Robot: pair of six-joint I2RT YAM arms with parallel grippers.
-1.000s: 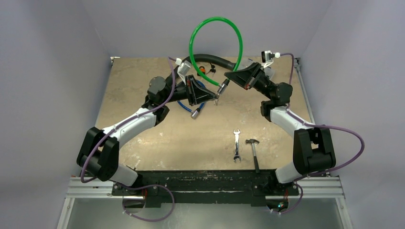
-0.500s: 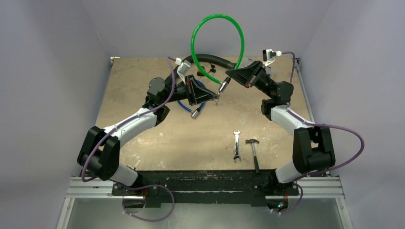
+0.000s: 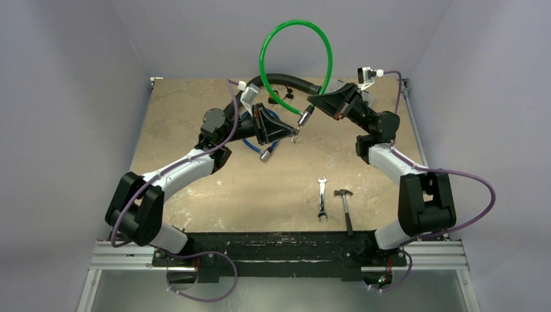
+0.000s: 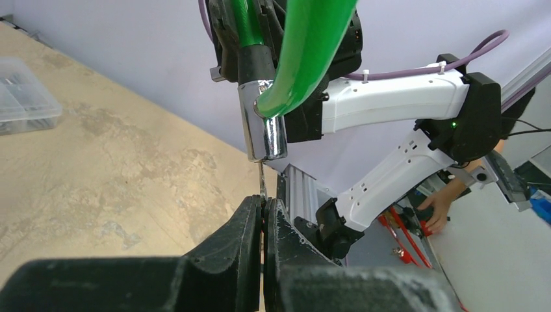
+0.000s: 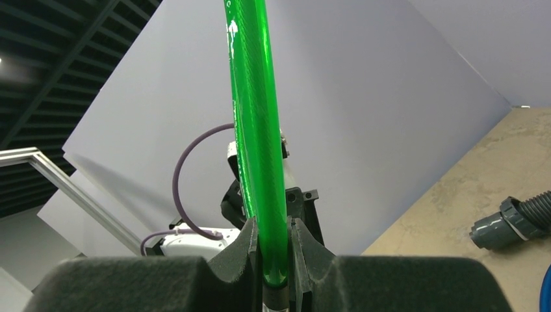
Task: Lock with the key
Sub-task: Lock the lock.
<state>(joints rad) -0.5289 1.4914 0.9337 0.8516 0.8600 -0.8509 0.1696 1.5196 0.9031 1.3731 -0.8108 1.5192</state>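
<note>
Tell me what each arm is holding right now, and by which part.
Left jaws pinch the key by its lower end, blade up in the chrome lock cylinder. Right jaws clamp the green cable near its end.

The middle of the far half of the table (image 3: pixel 175 110) is crowded. There the left gripper (image 3: pixel 294 135), closed on the key (image 4: pixel 262 185), and the right gripper (image 3: pixel 312 97), clamped on the green cable lock (image 3: pixel 296 25), are brought almost tip to tip. Passage above them is barred by the lock's raised loop. A black hose (image 3: pixel 289 79) is laid behind them, and a blue cable (image 3: pixel 249 145) under the left gripper. Open surface is left at the far left and in the near middle. The near right is narrowed by a wrench (image 3: pixel 321 198) and a hammer (image 3: pixel 347 211), laid just beside each other. The table is hemmed in by walls on three sides.
</note>
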